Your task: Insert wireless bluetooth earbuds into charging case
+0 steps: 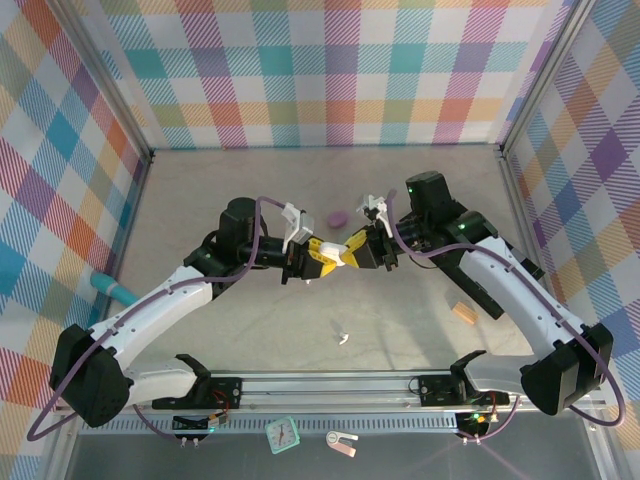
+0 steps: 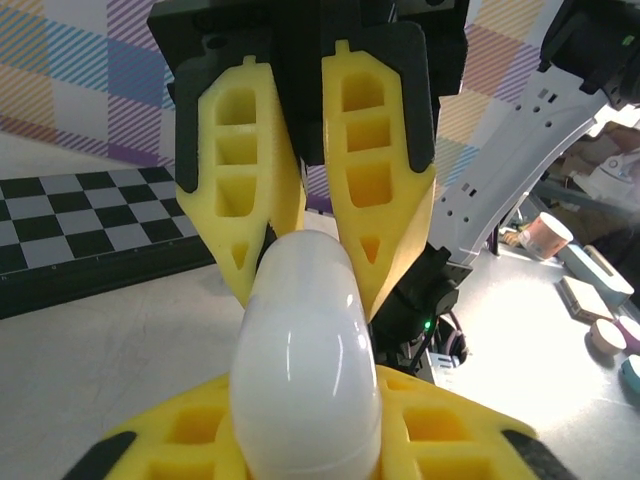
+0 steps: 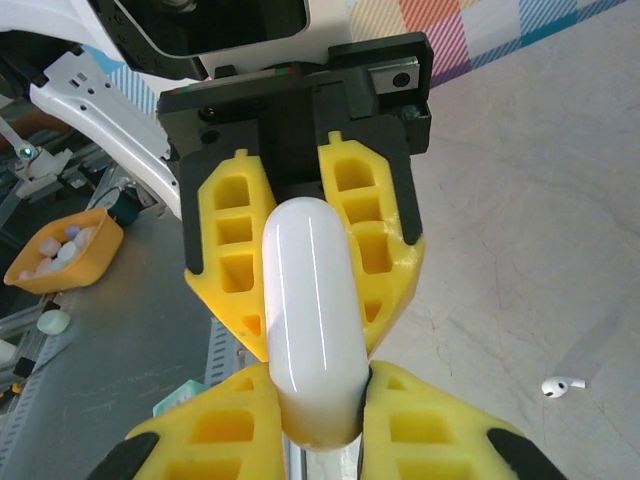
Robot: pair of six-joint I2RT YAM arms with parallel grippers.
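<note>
Glossy white pebble-shaped case (image 2: pixel 305 340) gripped at both ends by left gripper (image 1: pixel 322 256) and right gripper (image 1: pixel 356 250). White stemmed earbud (image 3: pixel 563 384) loose on table (image 3: pixel 520 200).

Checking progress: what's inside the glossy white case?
Hidden: the glossy white pebble-shaped case looks closed, clamped between left gripper and right gripper. One white stemmed earbud lies on the table.

Bright, even light; soft glare
</note>
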